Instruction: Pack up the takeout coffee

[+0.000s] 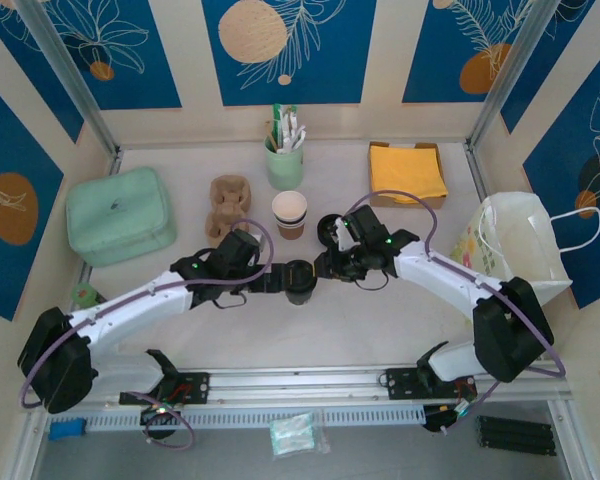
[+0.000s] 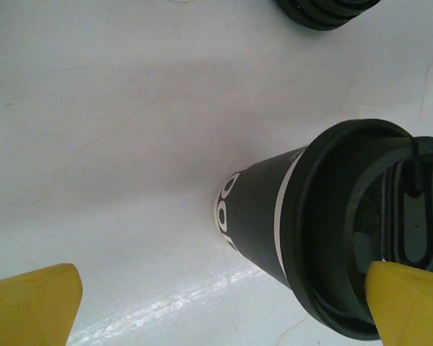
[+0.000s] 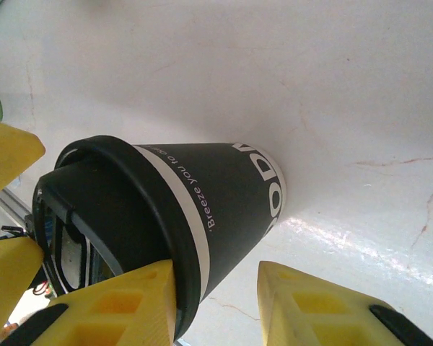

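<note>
1. Where the two arms meet at the middle of the table [image 1: 310,335], the coffee cup [image 1: 300,283] stands upright. It is dark-bodied, with a white band under its black lid.
2. The left gripper [image 1: 277,281] sits just to the cup's left and the right gripper [image 1: 326,266] just to its right, so the cup is hemmed in between them.
3. Behind the cup stands a lidless brown paper cup [image 1: 289,213]. A stack of black lids [image 1: 330,232] is beside it, close against the right arm's wrist, and a cardboard cup carrier [image 1: 228,205] sits behind the left arm.
4. Farther back are a green mug [image 1: 285,160] holding packets and some yellow napkins [image 1: 408,172]. A green pouch [image 1: 120,215] lies well to the left and a white bag [image 1: 520,245] at the right edge.
5. The top view hides how the fingers are spaced, but the wrist cameras show it.
6. In the left wrist view the yellow fingers [image 2: 29,306] are spread wide apart. The lid is close by the right-hand one, and the cup is not clamped.
7. In the right wrist view the fingers [image 3: 325,310] are also apart. One overlaps the lid's rim, though I cannot tell whether it touches.
8. That view also shows small print beside the white band and the left gripper's yellow fingers on either side of the lid.
</note>
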